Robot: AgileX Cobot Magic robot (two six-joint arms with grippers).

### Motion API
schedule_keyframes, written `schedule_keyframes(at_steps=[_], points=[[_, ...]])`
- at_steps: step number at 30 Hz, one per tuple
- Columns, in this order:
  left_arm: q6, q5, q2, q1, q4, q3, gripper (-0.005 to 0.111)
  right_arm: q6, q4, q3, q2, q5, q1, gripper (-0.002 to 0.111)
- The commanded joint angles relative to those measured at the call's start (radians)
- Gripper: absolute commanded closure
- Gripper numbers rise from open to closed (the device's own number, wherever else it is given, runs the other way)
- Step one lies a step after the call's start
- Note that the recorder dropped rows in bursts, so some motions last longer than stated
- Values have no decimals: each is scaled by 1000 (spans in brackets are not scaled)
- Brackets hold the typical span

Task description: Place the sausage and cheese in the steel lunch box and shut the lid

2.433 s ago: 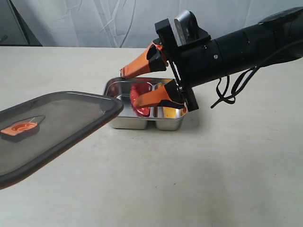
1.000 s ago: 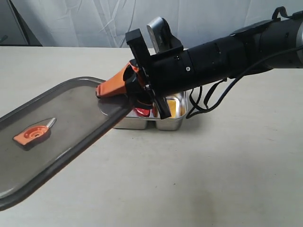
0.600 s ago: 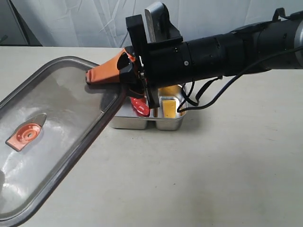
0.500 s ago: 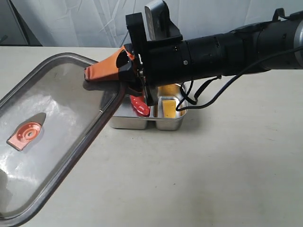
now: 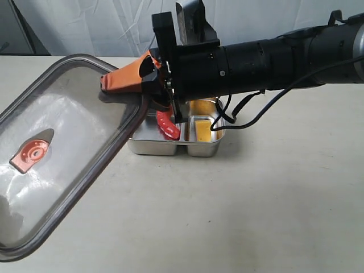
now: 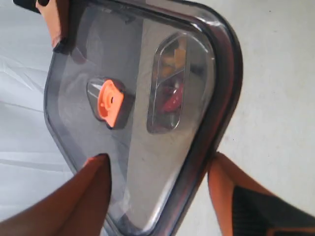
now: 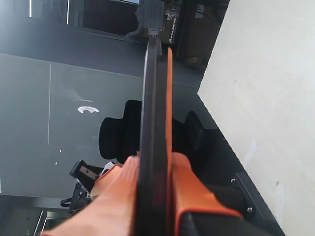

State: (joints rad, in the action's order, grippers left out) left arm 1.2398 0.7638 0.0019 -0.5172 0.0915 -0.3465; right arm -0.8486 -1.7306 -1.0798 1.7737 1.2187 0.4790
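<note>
The steel lunch box [image 5: 170, 151] stands mid-table with the red sausage [image 5: 168, 125] in its left compartment and the yellow cheese [image 5: 202, 129] in its right one. The dark translucent lid [image 5: 68, 148], with its orange valve tab [image 5: 31, 156], hangs tilted left of the box. My right gripper [image 5: 122, 91] is shut on the lid's edge nearest the box; the right wrist view shows that edge [image 7: 153, 98] pinched between its fingers [image 7: 153, 164]. My left gripper [image 6: 157, 162] straddles the lid's [image 6: 142, 64] other end, its fingers part open. The left gripper itself is outside the exterior view.
The right arm [image 5: 267, 57] stretches across above the box's back, trailing a black cable [image 5: 244, 116]. Pale tabletop [image 5: 239, 210] lies in front of and to the right of the box. A white cloth backdrop [image 5: 85, 28] hangs behind.
The right gripper went from open above the box to shut on the lid's edge. The lid then tilted somewhat further, its top facing the camera.
</note>
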Motion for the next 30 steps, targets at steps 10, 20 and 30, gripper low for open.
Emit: schedule_keyframes(at_steps=[10,20,30], points=[[-168,4,-2,-4,-103,2,43,-52,-14,-4,-18,-102,-2,109],[-269,13,-2,-4,-159,2,44,-70,-14,-4,-116,-308,-2,109],[-832,-222,-2,-4,-361,2,44,-82,-14,82,-316,-781,-2,109]])
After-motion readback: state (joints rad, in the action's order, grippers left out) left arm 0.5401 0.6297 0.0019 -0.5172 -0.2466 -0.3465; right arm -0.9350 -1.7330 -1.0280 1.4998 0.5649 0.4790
